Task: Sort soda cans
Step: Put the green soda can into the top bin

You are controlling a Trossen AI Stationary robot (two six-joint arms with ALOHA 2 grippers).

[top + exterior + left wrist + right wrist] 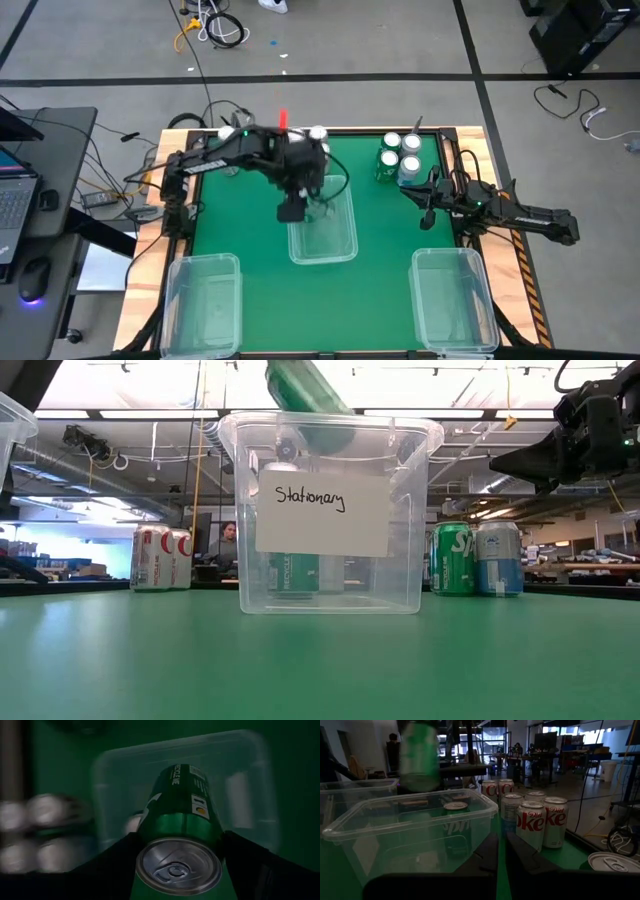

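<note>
A green soda can [179,815] hangs tilted over the open middle clear bin [322,240], with my left gripper [292,208] shut on it. In the low view the can [305,390] shows above the bin labelled "Stationary" [330,510]. Another green can [455,827] stands upright inside that bin. More soda cans stand on the green mat: a group at the back right [400,158], white-and-red ones at the back [160,558]. My right gripper [501,852] rests shut at the table's right side [420,205], holding nothing. My left gripper pinches the green can between its two fingers [125,851], on opposite sides of the wall just below the top rim [150,827]. The fingers come slanting down from above. The can is lifted clear and tilted, silver top [179,866] toward the wrist, bottom end toward the bin.
Two more clear bins stand at the near left [205,300] and near right [452,300] of the mat. Diet cola cans [535,822] stand close in front of my right gripper. A green can [452,558] and a blue one [497,558] stand right of the middle bin.
</note>
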